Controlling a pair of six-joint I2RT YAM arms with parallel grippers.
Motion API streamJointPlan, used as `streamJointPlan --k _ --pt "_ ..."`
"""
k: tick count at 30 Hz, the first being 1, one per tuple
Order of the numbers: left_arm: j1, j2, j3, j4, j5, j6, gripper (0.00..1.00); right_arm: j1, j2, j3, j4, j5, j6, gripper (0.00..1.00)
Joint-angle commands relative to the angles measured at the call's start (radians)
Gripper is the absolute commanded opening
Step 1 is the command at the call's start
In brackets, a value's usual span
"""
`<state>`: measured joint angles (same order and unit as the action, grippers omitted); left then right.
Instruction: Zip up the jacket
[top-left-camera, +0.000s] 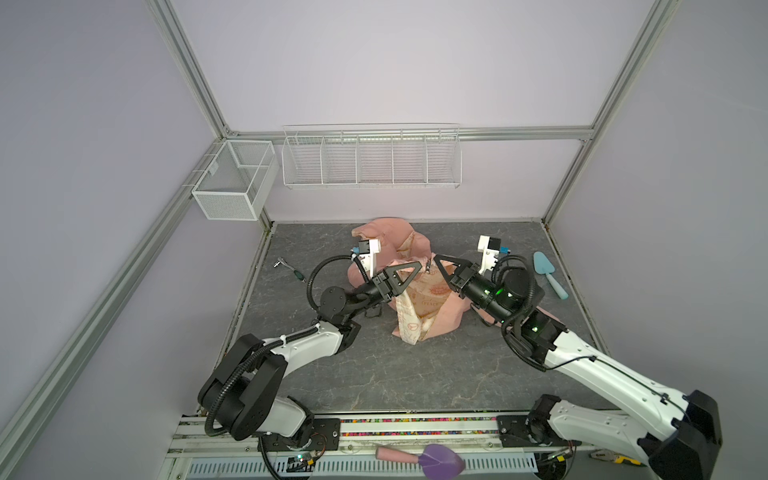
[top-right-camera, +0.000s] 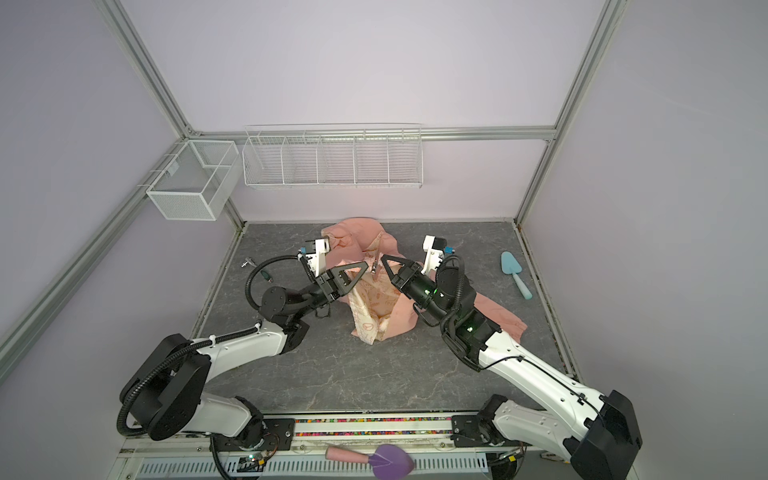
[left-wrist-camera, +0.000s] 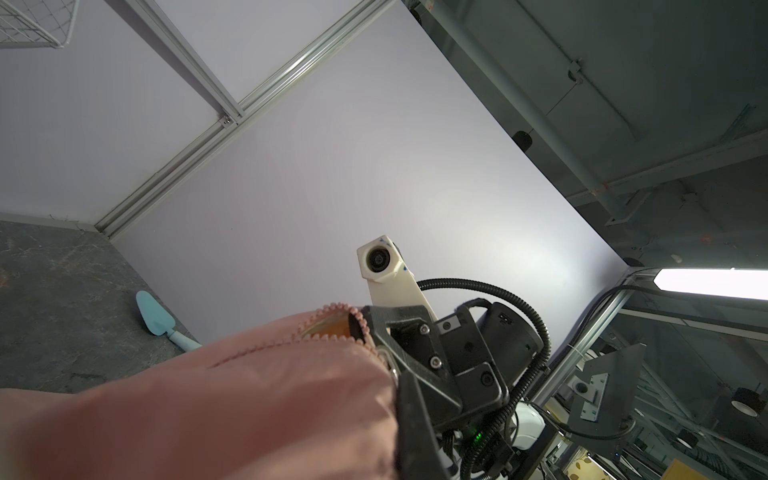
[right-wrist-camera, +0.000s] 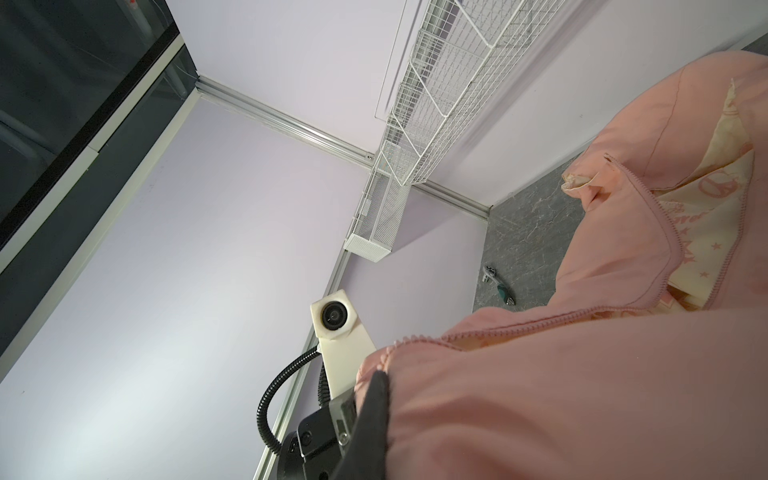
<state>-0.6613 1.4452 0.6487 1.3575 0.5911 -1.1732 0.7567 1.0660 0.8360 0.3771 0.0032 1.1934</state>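
Left gripper (top-left-camera: 419, 268) and right gripper (top-left-camera: 438, 262) were each pinched shut on a front edge of the pink jacket (top-left-camera: 446, 318), tips almost meeting above the table (top-left-camera: 374, 374). Its unjoined zip edges (right-wrist-camera: 540, 319) hung downward between them, and the rest lay heaped behind.

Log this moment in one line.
left gripper: shut on jacket zip edge | right gripper: shut on other zip edge | jacket: unzipped, lining showing, edges lifted off table

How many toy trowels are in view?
2: a light-blue trowel right of the jacket on the table; a purple trowel on the front ledge. The jacket may hide others.
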Motion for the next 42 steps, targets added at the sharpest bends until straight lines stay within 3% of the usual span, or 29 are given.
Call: streamJointPlan --k 1,42 --pt "0.002 -0.025 -0.003 0.059 -0.005 0.006 0.00 0.012 0.000 0.028 0.037 -0.003 0.000 0.06" --pt "0.002 0.004 -0.012 0.057 -0.037 0.007 0.00 0.082 -0.047 -0.014 0.060 0.037 -0.023 0.06"
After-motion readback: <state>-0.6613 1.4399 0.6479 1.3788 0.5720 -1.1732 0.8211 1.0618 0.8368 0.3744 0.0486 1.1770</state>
